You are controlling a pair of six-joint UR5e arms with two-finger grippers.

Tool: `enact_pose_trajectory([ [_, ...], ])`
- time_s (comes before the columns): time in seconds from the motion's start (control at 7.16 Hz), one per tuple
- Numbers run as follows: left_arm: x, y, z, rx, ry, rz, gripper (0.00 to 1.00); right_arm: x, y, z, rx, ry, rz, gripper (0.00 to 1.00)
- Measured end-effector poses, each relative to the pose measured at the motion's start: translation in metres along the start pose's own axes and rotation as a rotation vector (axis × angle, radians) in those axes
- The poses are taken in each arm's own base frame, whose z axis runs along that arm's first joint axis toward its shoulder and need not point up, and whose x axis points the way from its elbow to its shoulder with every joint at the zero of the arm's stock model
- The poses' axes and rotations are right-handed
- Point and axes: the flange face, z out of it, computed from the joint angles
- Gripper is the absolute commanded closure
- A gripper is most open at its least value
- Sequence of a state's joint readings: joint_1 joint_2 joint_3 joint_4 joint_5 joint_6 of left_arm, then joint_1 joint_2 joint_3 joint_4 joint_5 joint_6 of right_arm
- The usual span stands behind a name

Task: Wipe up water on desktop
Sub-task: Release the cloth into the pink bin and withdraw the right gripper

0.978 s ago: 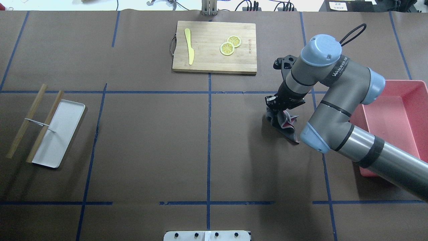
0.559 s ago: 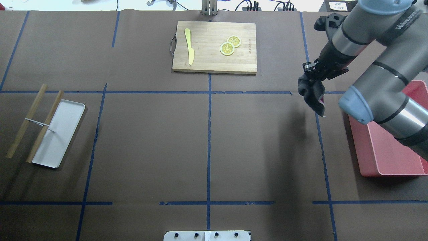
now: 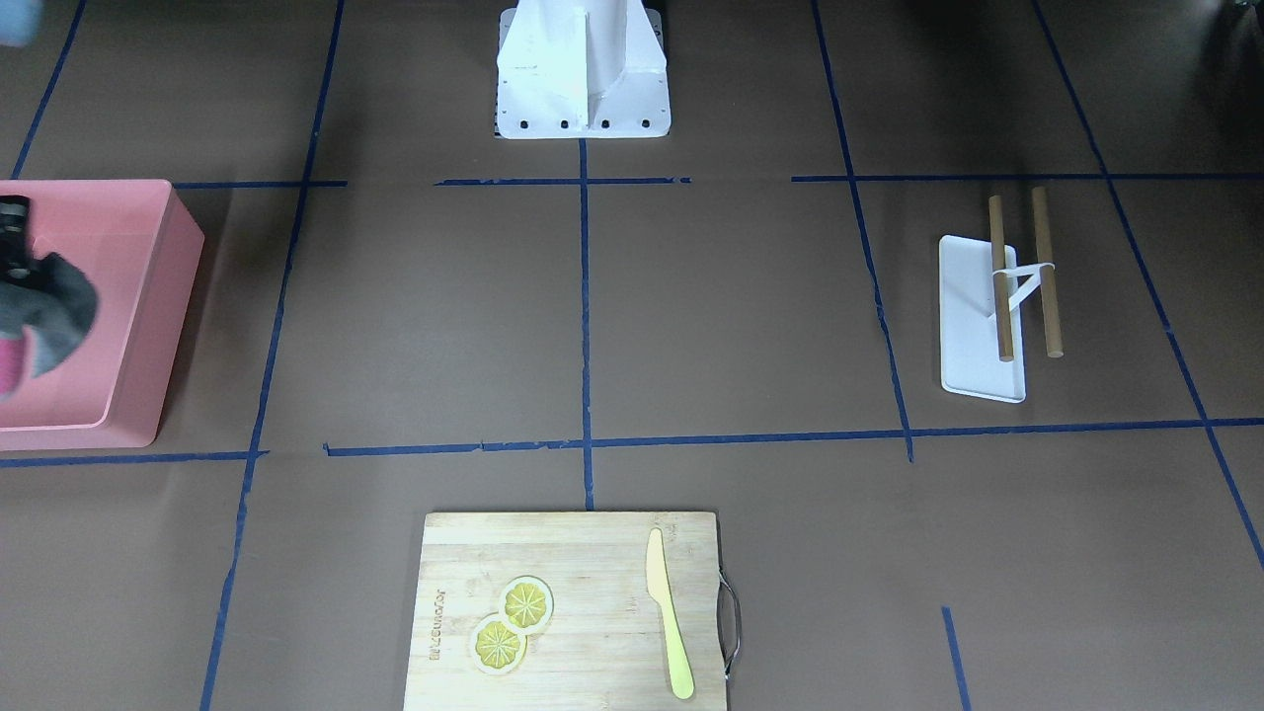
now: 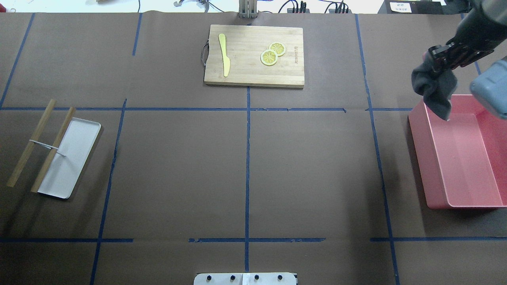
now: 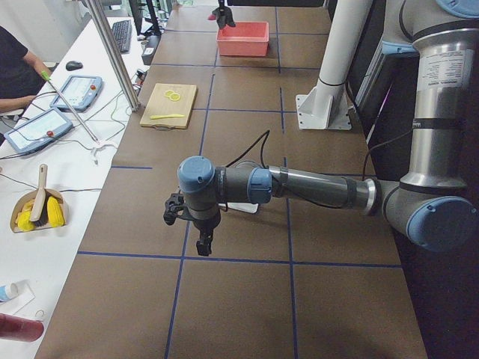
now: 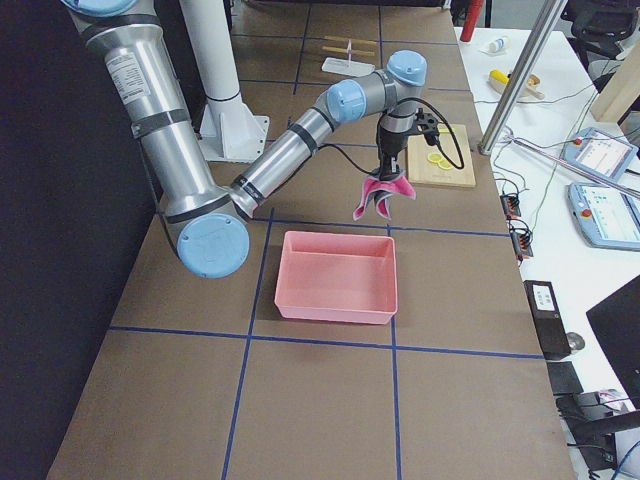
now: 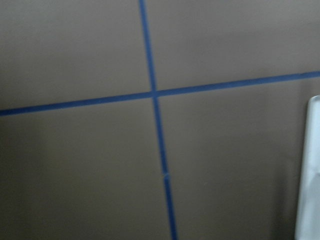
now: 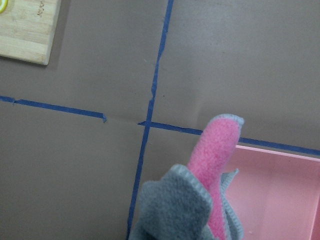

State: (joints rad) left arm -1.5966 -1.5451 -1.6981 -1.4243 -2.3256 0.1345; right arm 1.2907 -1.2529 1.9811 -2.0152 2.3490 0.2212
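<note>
The desktop (image 4: pixel 309 166) is a matte brown surface with blue tape lines; I see no water on it. My right gripper (image 4: pixel 439 56) is shut on a grey-and-pink cloth (image 4: pixel 433 89) and holds it in the air over the far corner of a pink bin (image 4: pixel 467 166). The cloth hangs free, also showing in the right wrist view (image 8: pixel 200 200) and the front view (image 3: pixel 49 306). My left gripper (image 5: pixel 202 245) shows only in the left side view, hanging low over the desktop; I cannot tell whether it is open or shut.
A bamboo cutting board (image 4: pixel 245 71) with a yellow knife (image 4: pixel 224 55) and lemon slices (image 4: pixel 272 54) lies at the far middle. A white tray (image 4: pixel 75 158) with two wooden sticks (image 4: pixel 53 148) lies at the left. The robot base (image 3: pixel 583 69) stands at the near edge.
My right gripper has lifted the cloth off the desktop and carried it right and away from the robot, to above the pink bin's corner.
</note>
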Motion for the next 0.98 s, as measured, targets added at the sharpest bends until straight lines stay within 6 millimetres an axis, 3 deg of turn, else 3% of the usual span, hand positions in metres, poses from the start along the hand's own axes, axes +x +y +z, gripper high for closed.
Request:
enact_pose_trajectory([
  [0.28, -0.015, 0.012, 0.009, -0.016, 0.014, -0.024, 0.0, 0.075, 0.036, 0.012, -0.038, 0.005, -0.028, 0.98],
  [0.56, -0.018, 0.015, 0.014, -0.02, 0.041, -0.036, 0.0, 0.108, 0.061, 0.032, -0.07, 0.008, -0.035, 0.96],
  [0.7, -0.017, 0.015, 0.015, -0.02, 0.045, -0.037, 0.0, 0.111, 0.064, 0.035, -0.074, 0.008, -0.035, 0.38],
  [0.84, -0.017, 0.015, 0.015, -0.02, 0.046, -0.037, 0.0, 0.111, 0.065, 0.038, -0.078, 0.006, -0.041, 0.0],
  [0.98, -0.018, 0.015, 0.016, -0.021, 0.047, -0.036, 0.0, 0.108, 0.065, 0.04, -0.08, 0.003, -0.057, 0.0],
])
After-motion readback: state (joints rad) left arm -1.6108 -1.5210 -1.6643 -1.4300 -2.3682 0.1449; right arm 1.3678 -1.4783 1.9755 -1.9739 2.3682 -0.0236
